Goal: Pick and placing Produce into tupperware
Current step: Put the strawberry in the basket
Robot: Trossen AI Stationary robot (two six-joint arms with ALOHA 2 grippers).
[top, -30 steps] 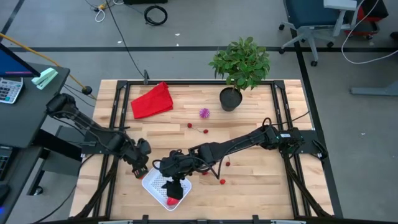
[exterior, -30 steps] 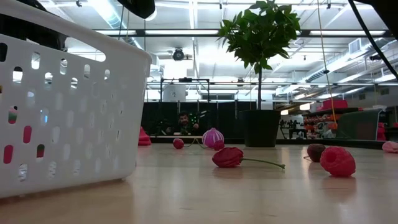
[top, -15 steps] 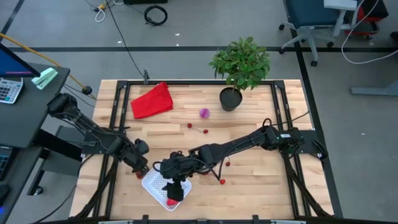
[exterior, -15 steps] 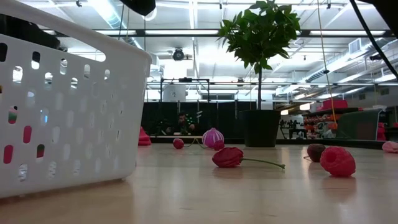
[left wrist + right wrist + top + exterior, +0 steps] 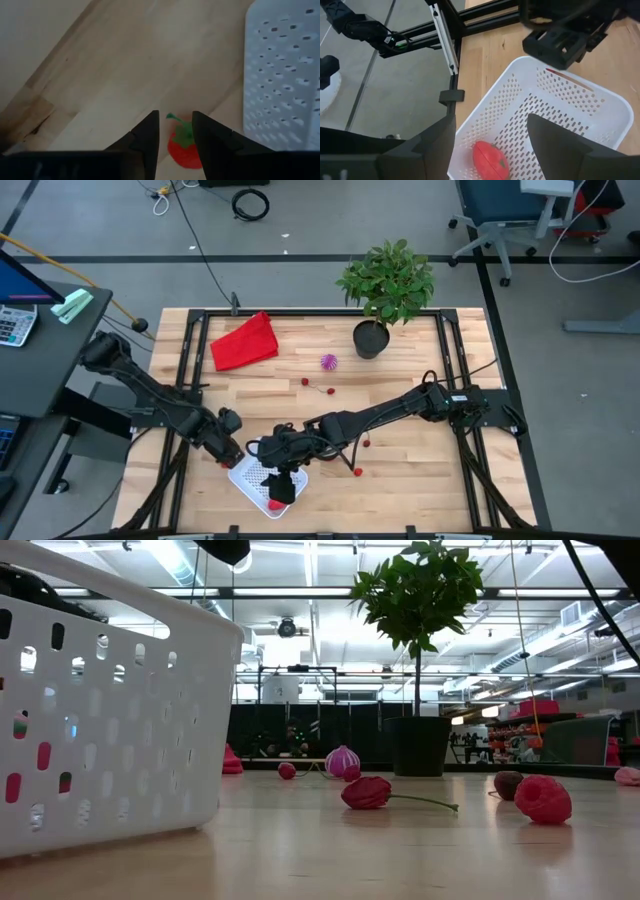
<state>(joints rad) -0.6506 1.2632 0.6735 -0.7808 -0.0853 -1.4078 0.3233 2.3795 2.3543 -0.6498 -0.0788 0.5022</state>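
The work surface is a pale wooden bench (image 5: pixel 400 470) framed in black rails, set on a grey floor with cables and an office chair beyond. The white perforated tupperware (image 5: pixel 250 478) sits near the bench's front edge, left of centre, and holds one red fruit piece (image 5: pixel 490 161) on its mesh bottom. The right tool (image 5: pixel 281 480) hangs directly over the container; its fingers stand wide apart and hold nothing, with the red piece lying between them in the right wrist view. The left tool (image 5: pixel 229 453) sits just beside the container's left rear edge, low over the bench. Its fingers (image 5: pixel 150 137) are narrowly parted on either side of a small red strawberry (image 5: pixel 184 150) with a green stem, which rests on the wood just beside the container wall; contact between fingers and fruit cannot be confirmed. Further produce lies loose on the bench: a red piece (image 5: pixel 357 472) right of the container, a cherry (image 5: pixel 367 443) with a stem nearby, two small red pieces (image 5: pixel 306 382) toward mid-bench, and the spiky purple ball (image 5: pixel 328 362) behind them. A potted plant (image 5: pixel 385 280) stands at the rear, right of centre, next to the purple ball. A red cloth (image 5: pixel 244 341) lies at the rear left.
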